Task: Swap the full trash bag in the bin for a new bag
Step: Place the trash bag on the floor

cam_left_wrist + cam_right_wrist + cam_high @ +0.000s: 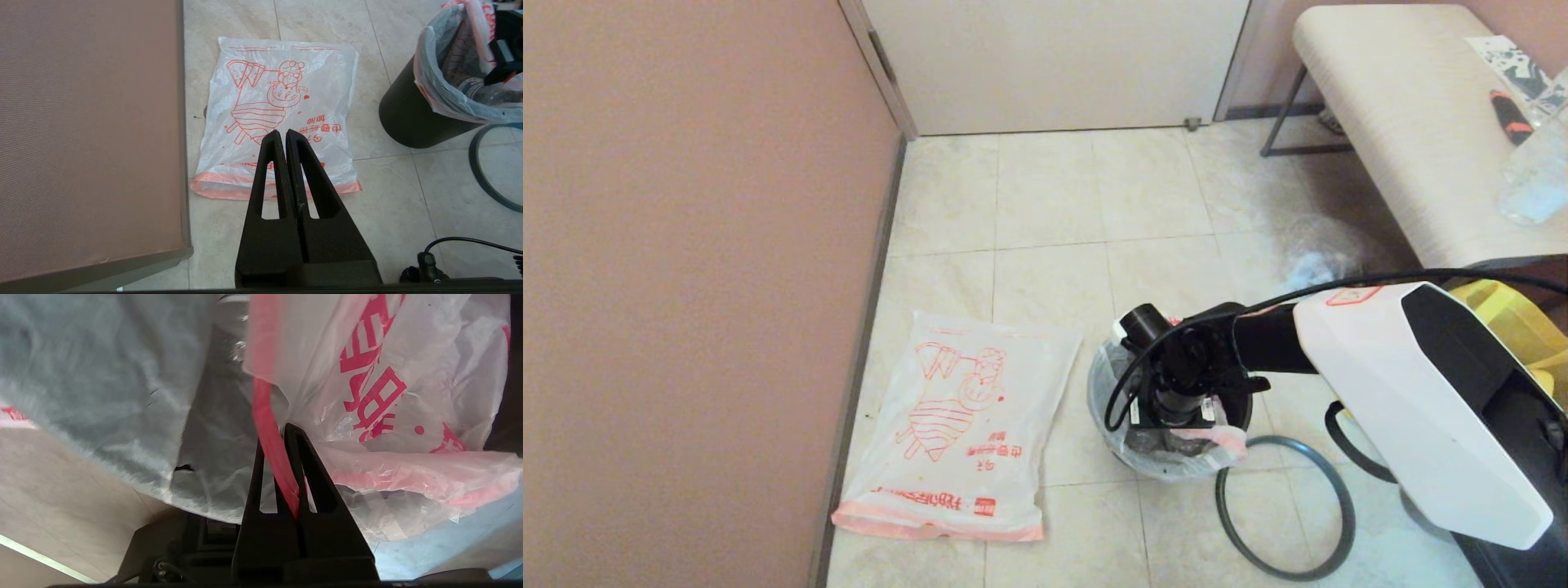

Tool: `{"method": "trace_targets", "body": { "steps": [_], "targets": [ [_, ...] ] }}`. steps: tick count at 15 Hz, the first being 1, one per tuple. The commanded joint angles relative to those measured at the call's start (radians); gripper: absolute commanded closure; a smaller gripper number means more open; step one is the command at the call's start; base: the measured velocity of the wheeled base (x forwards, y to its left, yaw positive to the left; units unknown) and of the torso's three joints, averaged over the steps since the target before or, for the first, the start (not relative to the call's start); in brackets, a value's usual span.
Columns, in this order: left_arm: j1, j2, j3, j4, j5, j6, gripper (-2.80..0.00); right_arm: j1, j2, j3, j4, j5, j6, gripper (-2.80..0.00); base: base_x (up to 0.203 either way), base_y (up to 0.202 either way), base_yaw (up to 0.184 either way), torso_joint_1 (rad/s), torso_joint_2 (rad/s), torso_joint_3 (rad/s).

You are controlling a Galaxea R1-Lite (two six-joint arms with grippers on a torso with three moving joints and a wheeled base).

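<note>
A: Right end effector point(282, 430)?
B: Inside the bin point(1176, 465), mostly hidden, clamping the full trash bag point(367, 396)'s drawstring.
A: Left end effector point(282, 134)?
B: Pressed together, empty; new bag point(956, 425) at nine o'clock, probably flat.

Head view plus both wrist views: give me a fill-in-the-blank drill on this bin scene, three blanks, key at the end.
1. The right gripper is shut on the orange drawstring of the lumpy white full trash bag, which sits inside the round ____ plastic bin.
2. The flat white new bag with an orange-red cartoon figure lies on the ____.
3. The thin dark grey hoop lies ____ the bin.

Missing words: black; floor; beside
</note>
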Motion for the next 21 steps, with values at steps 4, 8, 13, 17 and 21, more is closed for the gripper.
{"method": "trace_targets", "body": {
  "steps": [4,8,13,17,21],
  "targets": [
    [0.0,0.001,0.001,0.0,0.0,0.0,0.0,0.021,-0.085,0.002,0.011,0.005,0.004,0.0,0.0,0.0,0.0,0.0,0.0,0.0],
    [0.0,0.001,0.0,0.0,-0.001,0.0,0.0,0.026,-0.234,0.004,0.077,0.03,0.008,0.0,0.0,0.0,0.0,0.0,0.0,0.0],
    [0.0,0.001,-0.001,0.0,-0.001,0.0,0.0,0.067,-0.449,0.074,0.149,0.083,0.023,0.0,0.0,0.0,0.0,0.0,0.0,0.0],
    [0.0,0.001,-0.001,0.0,-0.001,0.0,0.0,0.163,-0.612,0.144,0.155,0.083,0.029,0.0,0.0,0.0,0.0,0.0,0.0,0.0],
    [0.0,0.001,0.0,0.0,0.0,0.0,0.0,0.24,-0.723,0.117,0.131,0.026,-0.005,0.0,0.0,0.0,0.0,0.0,0.0,0.0]
  ]
}}
